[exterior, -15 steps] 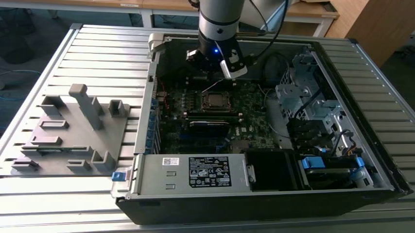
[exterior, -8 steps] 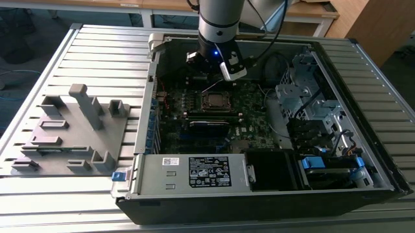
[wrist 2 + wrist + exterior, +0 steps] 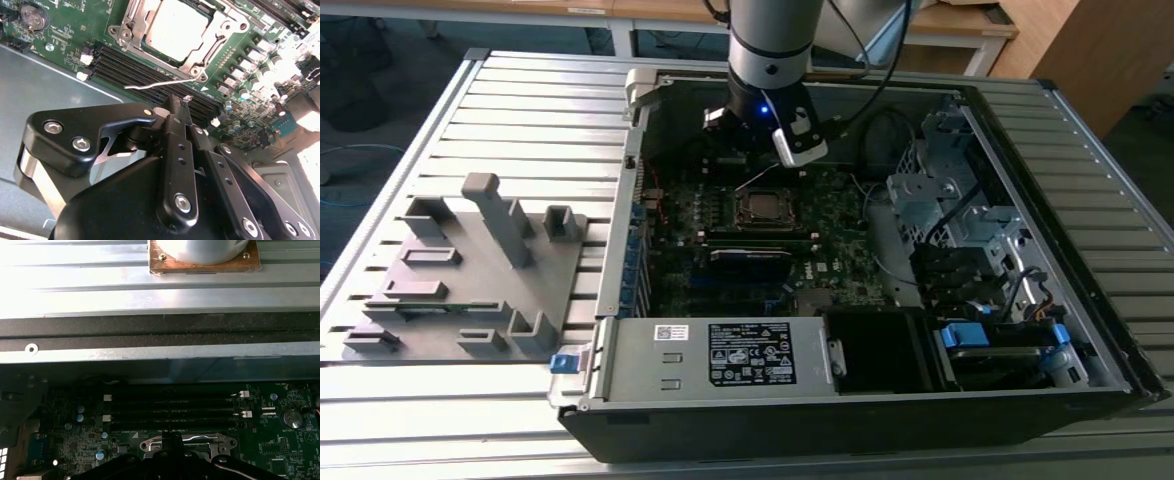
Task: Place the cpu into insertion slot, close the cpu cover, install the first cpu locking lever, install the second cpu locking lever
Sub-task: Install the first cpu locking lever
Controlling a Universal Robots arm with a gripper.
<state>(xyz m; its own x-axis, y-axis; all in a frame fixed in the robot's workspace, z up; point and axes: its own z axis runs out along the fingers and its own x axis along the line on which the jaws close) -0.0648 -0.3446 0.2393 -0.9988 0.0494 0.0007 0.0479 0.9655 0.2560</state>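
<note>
The cpu (image 3: 175, 25), a silver-grey square, lies in the insertion slot (image 3: 765, 208) on the green motherboard (image 3: 60, 35). The cpu cover (image 3: 197, 62) is folded down flat around it. One thin wire locking lever (image 3: 150, 85) stands free of the socket, angled up toward my gripper (image 3: 176, 100). The black fingers are shut together with nothing between them, their tips just beside the lever's shaft; I cannot tell if they touch it. In the exterior view my gripper (image 3: 763, 155) hangs inside the open computer case just behind the socket. The first wrist view shows the socket's hinge edge (image 3: 182, 442).
Black memory slots (image 3: 145, 75) run between the socket and my fingers. The case's metal wall (image 3: 160, 335) stands close behind. A power supply box (image 3: 720, 355) and drive bays (image 3: 961, 240) crowd the case. A grey fixture tray (image 3: 467, 270) lies on the slatted table at the exterior view's left.
</note>
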